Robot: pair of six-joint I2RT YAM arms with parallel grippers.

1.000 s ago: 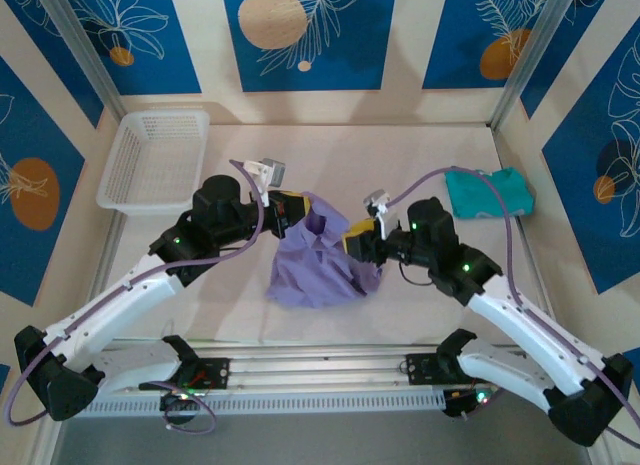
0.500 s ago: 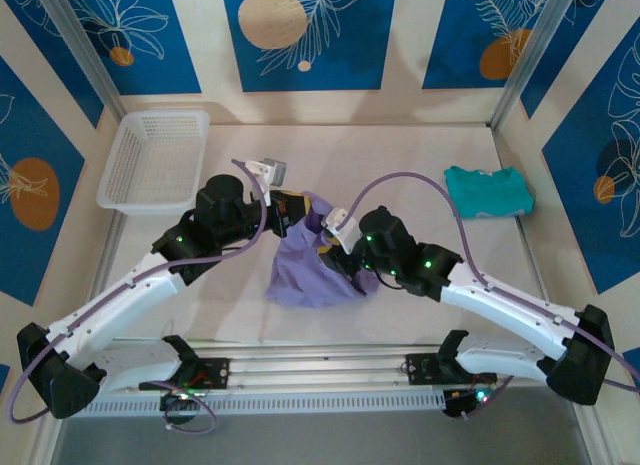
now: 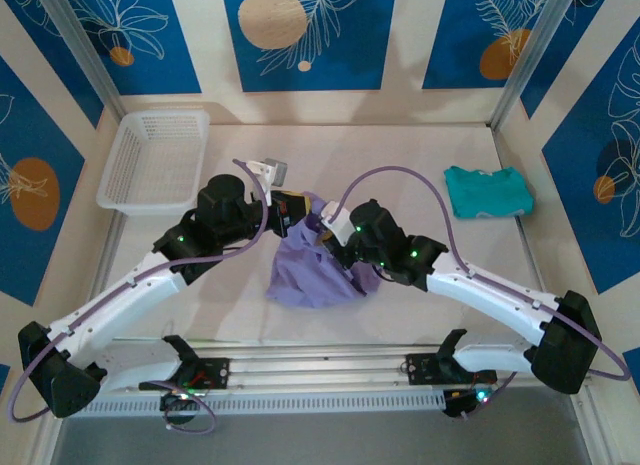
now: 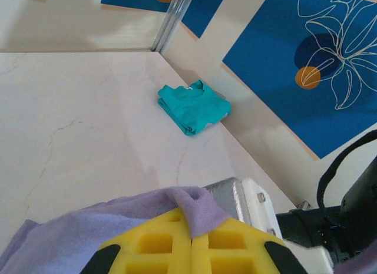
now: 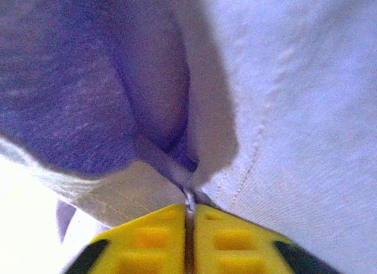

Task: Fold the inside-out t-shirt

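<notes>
t-shirt (image 3: 305, 277) was bunched toward table (image 3: 400, 155) near edge | left gripper (image 4: 191, 228), right gripper (image 5: 189, 210) both clamped on it | next: pull apart slowly, level (thin fabric could slip)

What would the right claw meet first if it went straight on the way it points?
More of the lavender t-shirt: the right claw, shut on a fold, has its bunched fabric directly ahead; what lies behind it is hidden.

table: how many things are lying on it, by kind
garments: 2 (lavender t-shirt, teal garment)
baskets: 1 (white basket)
total: 3
</notes>
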